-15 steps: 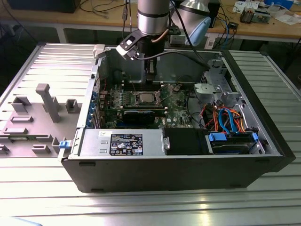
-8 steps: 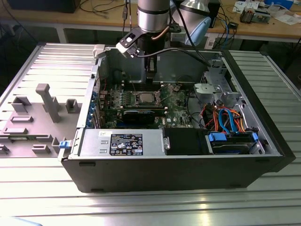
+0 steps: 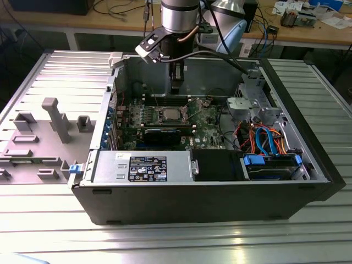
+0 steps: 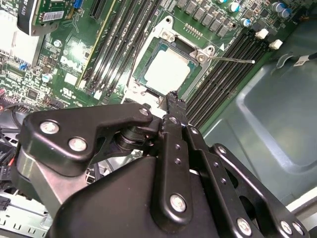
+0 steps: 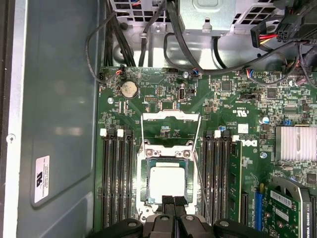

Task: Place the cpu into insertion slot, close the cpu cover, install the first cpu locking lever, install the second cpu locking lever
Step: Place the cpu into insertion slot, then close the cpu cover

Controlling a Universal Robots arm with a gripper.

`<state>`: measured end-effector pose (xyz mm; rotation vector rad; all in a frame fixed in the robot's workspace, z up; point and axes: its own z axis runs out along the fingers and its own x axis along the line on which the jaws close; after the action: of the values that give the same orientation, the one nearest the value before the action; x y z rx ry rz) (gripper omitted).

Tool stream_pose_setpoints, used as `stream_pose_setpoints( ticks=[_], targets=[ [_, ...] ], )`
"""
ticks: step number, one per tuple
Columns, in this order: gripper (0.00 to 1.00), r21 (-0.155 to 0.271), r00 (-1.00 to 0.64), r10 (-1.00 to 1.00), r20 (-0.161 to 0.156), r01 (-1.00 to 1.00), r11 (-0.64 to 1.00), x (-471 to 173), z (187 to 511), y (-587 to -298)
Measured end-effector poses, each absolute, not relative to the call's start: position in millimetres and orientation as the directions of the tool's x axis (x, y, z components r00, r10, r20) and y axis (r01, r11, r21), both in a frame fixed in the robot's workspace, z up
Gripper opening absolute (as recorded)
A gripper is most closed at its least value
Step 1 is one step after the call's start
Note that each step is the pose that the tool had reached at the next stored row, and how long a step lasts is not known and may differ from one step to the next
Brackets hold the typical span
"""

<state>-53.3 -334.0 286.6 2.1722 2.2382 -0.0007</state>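
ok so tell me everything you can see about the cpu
The cpu is a small flat square chip with a pale silver-grey top that looks like metal. It lies level in the insertion slot, whose dark rim frames it on all sides, between the long memory slots on the green motherboard. In the first wrist view the shut gripper hangs over one edge of it. It does not touch the chip.
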Motion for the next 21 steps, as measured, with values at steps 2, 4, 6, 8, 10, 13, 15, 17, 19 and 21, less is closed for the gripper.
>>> stream_pose_setpoints(
  ticks=[2,4,6,8,10,13,15,17,19,21],
  targets=[
    [0.11,0.015,-0.030,0.999,-0.017,0.999,0.030,-53.3,286.7,-334.0],
    [0.11,0.015,-0.030,0.999,-0.017,0.999,0.030,-53.3,286.8,-334.0],
    [0.11,0.015,-0.030,0.999,-0.017,0.999,0.030,-53.2,286.8,-334.0],
    [0.11,0.015,-0.030,0.999,-0.017,0.999,0.030,-52.8,286.8,-334.1],
    [0.11,0.015,-0.029,0.999,-0.017,0.999,0.030,-51.2,286.9,-334.1],
    [0.11,0.015,-0.029,0.999,-0.017,0.999,0.030,-47.1,286.8,-334.1],
    [0.11,0.015,-0.029,0.999,-0.017,0.999,0.030,-43.5,286.8,-334.1],
    [0.11,0.015,-0.029,0.999,-0.017,0.999,0.030,-40.2,286.8,-334.1],
    [0.11,0.015,-0.029,0.999,-0.017,0.999,0.030,-37.2,286.8,-334.1],
    [0.11,0.015,-0.030,0.999,-0.017,0.999,0.030,-34.7,286.8,-334.1]
  ],
)
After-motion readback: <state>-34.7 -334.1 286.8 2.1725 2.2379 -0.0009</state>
